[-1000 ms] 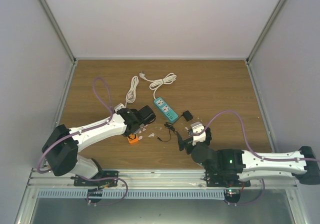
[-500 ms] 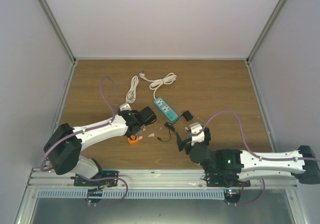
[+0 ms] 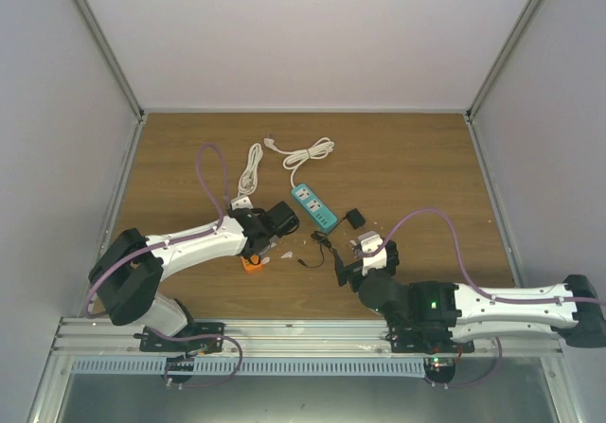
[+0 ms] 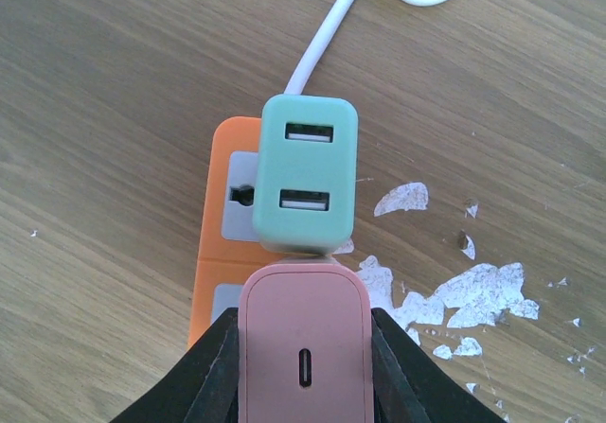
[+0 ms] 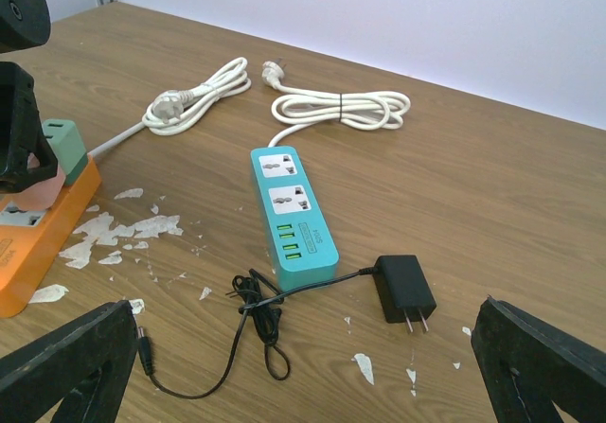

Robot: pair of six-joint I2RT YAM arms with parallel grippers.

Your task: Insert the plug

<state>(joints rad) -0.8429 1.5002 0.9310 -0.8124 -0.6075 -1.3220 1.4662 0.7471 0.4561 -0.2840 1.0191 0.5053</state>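
White left arm (image 3: pixel 189 243), right arm (image 3: pixel 516 305), black joints; purple cables (image 3: pixel 210 172) looped alongside; left end effector (image 4: pixel 303 366), right end effector (image 5: pixel 303 324) black.

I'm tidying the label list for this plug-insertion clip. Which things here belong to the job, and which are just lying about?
Job:
- black plug with its thin black cord
- teal power strip, probably its socket

Lying about:
- orange power strip
- green adapter
- pink block
- white cords

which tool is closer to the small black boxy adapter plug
Right: the right tool is open just short of the black plug, facing it; the left tool is farther left, shut on a pink block.
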